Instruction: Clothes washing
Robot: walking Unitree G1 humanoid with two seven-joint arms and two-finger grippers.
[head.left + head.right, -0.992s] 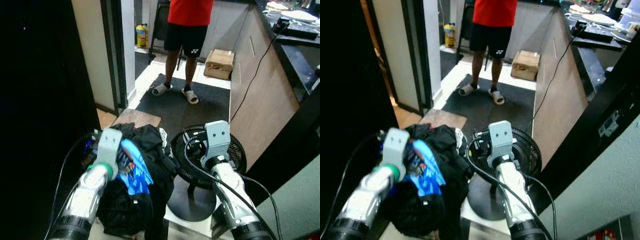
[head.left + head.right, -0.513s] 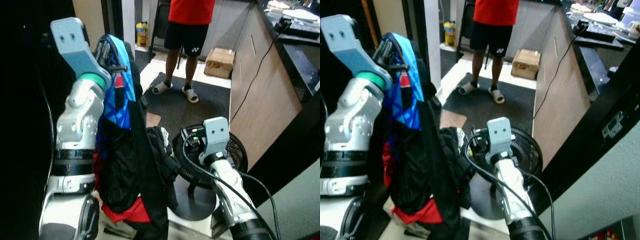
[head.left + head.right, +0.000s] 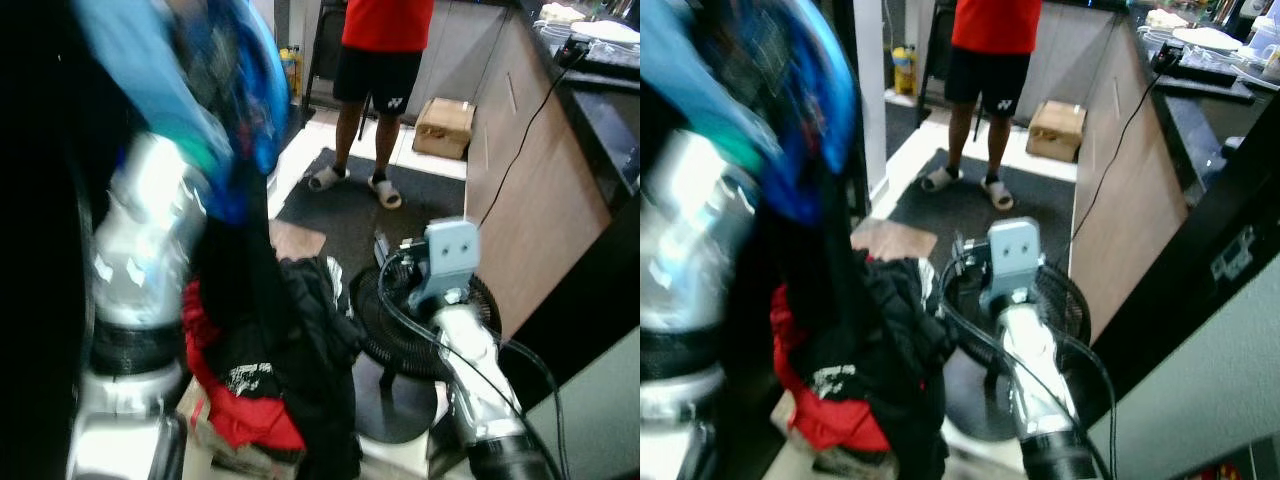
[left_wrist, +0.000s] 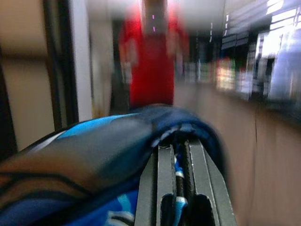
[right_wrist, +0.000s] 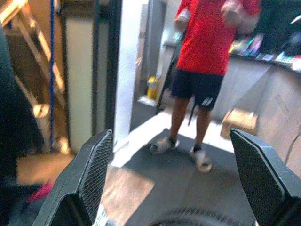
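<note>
My left arm (image 3: 150,260) is raised high and blurred. Its gripper (image 4: 181,141) is shut on a blue garment (image 3: 235,90), whose cloth is pinched between the two fingers in the left wrist view. Black clothes (image 3: 255,300) hang from the blue one beside the arm. A red garment and more black clothes (image 3: 325,300) lie heaped below, next to the fan. My right arm (image 3: 450,255) reaches forward low over the fan. Its gripper (image 5: 171,136) is open, with nothing between its fingers.
A black floor fan (image 3: 480,310) with a round base (image 3: 390,405) stands under the right arm. A person in a red shirt (image 3: 385,20) stands on a dark mat (image 3: 370,225) ahead. A cardboard box (image 3: 443,125), a wooden counter (image 3: 530,170) at the right, a door frame (image 3: 870,120) at the left.
The left arm has lifted the bundle from the heap, so the clothes now hang full length. The right arm has barely moved.
</note>
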